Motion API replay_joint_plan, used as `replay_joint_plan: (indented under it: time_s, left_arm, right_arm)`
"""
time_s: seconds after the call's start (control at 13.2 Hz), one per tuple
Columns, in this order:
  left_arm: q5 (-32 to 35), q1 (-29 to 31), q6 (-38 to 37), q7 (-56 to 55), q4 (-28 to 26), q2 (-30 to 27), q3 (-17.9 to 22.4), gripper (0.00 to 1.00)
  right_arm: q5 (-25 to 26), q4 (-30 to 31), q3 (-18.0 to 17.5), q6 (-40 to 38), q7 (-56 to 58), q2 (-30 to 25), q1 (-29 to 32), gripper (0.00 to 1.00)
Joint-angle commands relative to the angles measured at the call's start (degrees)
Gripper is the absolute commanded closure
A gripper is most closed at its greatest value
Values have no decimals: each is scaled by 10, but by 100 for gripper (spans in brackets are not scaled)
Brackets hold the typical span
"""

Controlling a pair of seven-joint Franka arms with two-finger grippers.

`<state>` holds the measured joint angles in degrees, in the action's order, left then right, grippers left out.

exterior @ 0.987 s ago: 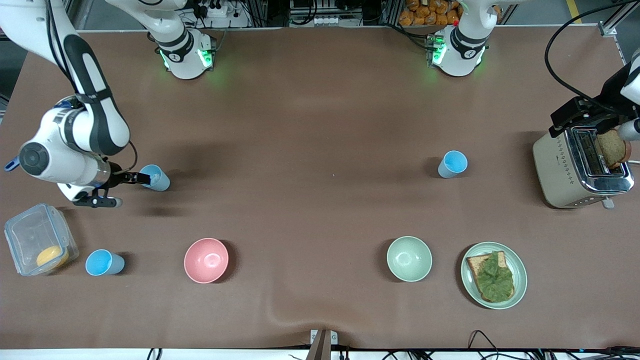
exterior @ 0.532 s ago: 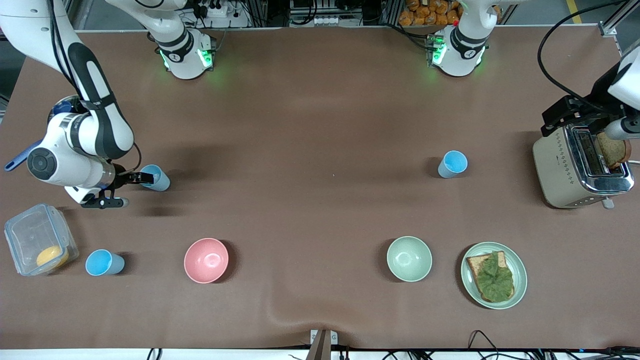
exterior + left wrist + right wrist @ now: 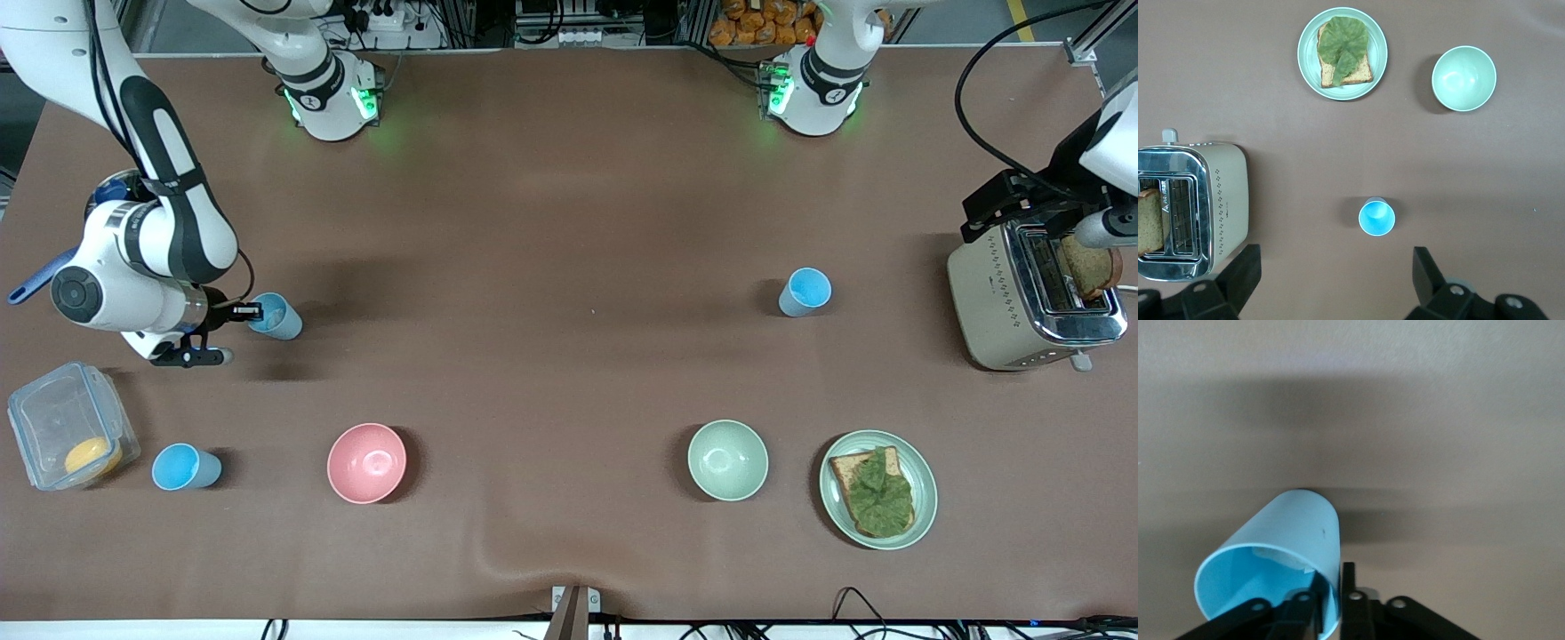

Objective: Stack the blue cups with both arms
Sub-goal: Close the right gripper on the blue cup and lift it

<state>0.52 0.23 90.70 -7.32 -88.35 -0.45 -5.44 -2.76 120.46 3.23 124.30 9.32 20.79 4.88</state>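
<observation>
Your right gripper [image 3: 251,312] pinches the rim of the pale blue cup [image 3: 276,317] on the table [image 3: 569,222]. Your left gripper [image 3: 1331,280], fingers spread, hovers above the sky-blue cup [image 3: 1377,217].

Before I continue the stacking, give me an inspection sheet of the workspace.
Surface: brown mat, wrinkled at near edge.
Job's things: pale blue cup, gripped; bright blue cup by container; second bright cup near toaster.
Clutter: pink bowl, green bowl, toast plate, toaster, container.
End effectors: right end effector shut on pale blue cup's rim; left end effector open, raised.
Cables: black cable off left arm.
Surroundings: racks by bases.
</observation>
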Motion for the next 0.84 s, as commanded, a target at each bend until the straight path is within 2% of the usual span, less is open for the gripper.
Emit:
replay_joint_plan:
  time_s: [0.0,0.15,0.38,0.61,0.76]
  left_arm:
    - [-8,7,-6,-8,-24,-19,-4,0]
    - [-12,6,-3,-8,-44,-16,-4,0]
    - [-16,4,25,-8,-95,-17,-4,0]
    - [-16,4,48,-9,-111,-17,-4,0]
    - [-14,4,64,-8,-122,-18,-4,0]
  right_arm:
    - [-20,-20,-4,-33,-6,0,-1,100]
    - [-35,-53,-6,-81,-39,0,-21,100]
    - [-92,-112,-6,-159,-145,-1,-97,100]
    - [-154,-139,-5,-151,-282,5,-204,100]
    - [-173,-187,-5,-146,-385,36,-277,100]
